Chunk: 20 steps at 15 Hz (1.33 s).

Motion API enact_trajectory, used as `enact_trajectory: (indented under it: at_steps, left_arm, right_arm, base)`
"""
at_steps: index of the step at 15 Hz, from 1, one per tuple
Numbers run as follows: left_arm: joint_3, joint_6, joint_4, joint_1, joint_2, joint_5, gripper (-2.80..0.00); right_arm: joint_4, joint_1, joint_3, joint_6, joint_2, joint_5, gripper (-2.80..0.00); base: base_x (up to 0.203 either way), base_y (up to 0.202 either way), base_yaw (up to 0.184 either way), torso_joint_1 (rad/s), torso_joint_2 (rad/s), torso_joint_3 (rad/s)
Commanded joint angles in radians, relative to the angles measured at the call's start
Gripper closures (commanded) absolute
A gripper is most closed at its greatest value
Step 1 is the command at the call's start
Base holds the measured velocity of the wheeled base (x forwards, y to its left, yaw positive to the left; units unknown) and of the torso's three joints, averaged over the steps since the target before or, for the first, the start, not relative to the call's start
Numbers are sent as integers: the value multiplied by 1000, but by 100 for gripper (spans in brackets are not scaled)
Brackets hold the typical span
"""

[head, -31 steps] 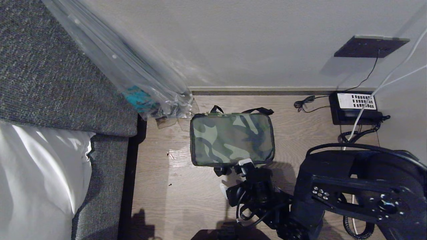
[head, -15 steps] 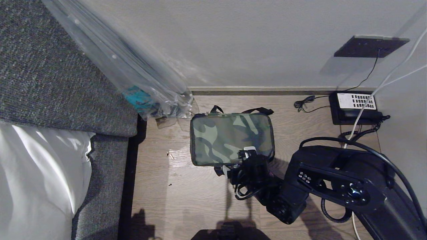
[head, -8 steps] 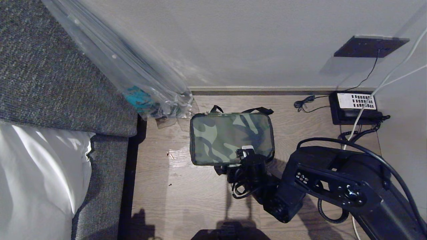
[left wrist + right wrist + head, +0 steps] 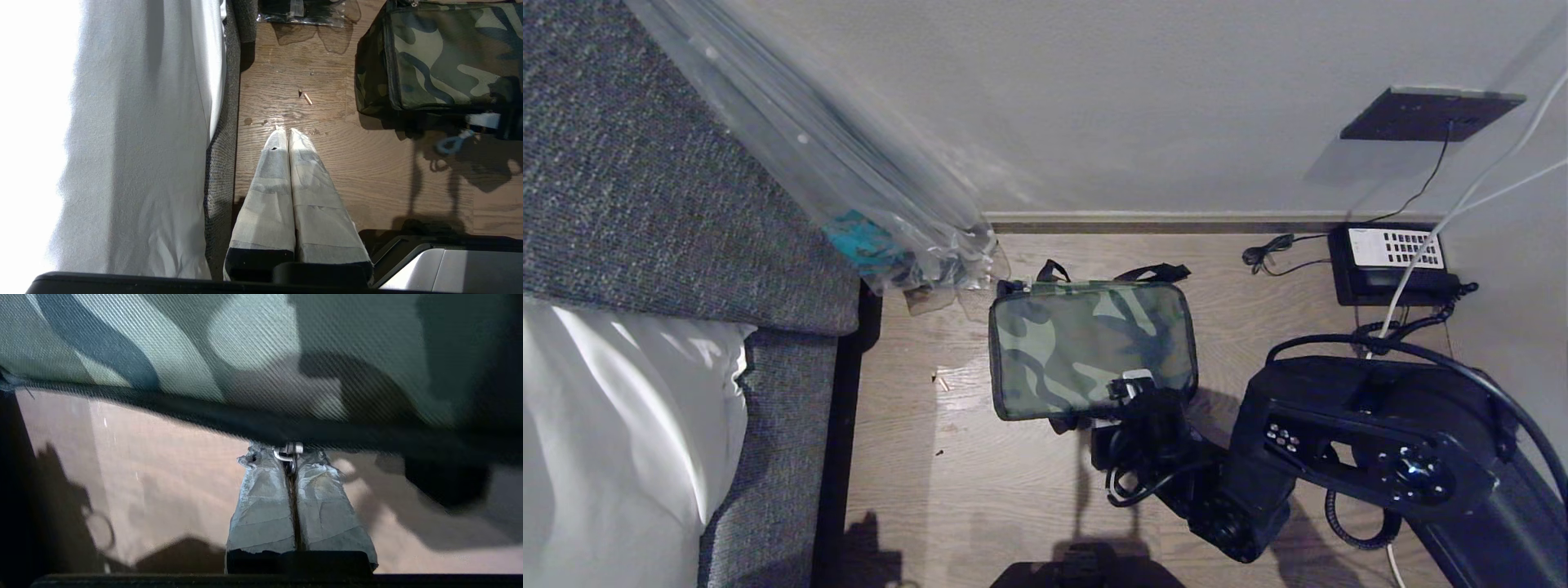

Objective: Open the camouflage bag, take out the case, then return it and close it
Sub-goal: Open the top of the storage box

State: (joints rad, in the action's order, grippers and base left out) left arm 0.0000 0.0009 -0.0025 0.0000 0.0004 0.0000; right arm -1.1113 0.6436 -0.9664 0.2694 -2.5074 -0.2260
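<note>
Right now the camouflage bag [image 4: 1092,347] sits on the wooden floor [image 4: 980,490], near the wall's skirting, between the grey sofa [image 4: 670,188] on the robot's left and a black desk phone [image 4: 1392,263] well off to the right. Its camo top panel faces up and its near edge looks slightly lifted. Right gripper [image 4: 288,455] is at the bag's near edge, toward the right corner, taped fingers [image 4: 261,502] pressed together on the metal zip pull [image 4: 288,451] at the black zip trim. Left gripper [image 4: 288,132] hangs over bare floor just beside the sofa and a white sheet [image 4: 135,134], apart from the bag, fingers closed with nothing between them. Clear plastic-wrapped umbrella [image 4: 866,204] leans across the sofa, its lower end just beside the bag's far left corner. Small bit of debris [image 4: 305,97] lies on the floor between left gripper and bag.
</note>
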Motion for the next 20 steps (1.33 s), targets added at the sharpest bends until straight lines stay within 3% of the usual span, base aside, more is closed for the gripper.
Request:
enact_trajectory:
  at_steps: [1, 9, 20]
  left_arm:
    - [0, 1, -1, 0, 0, 0, 0]
    - [0, -1, -1, 0, 0, 0, 0]
    - [0, 0, -1, 1, 0, 0, 0]
  right_arm:
    - [-8, -1, 55, -1, 49, 2, 0]
    - [-9, -31, 84, -69, 66, 7, 0]
    - [1, -171, 104, -113, 74, 15, 0]
  base:
    - [0, 0, 0, 0, 0, 0]
    - [0, 0, 0, 0, 0, 0]
    - [0, 0, 0, 0, 0, 0]
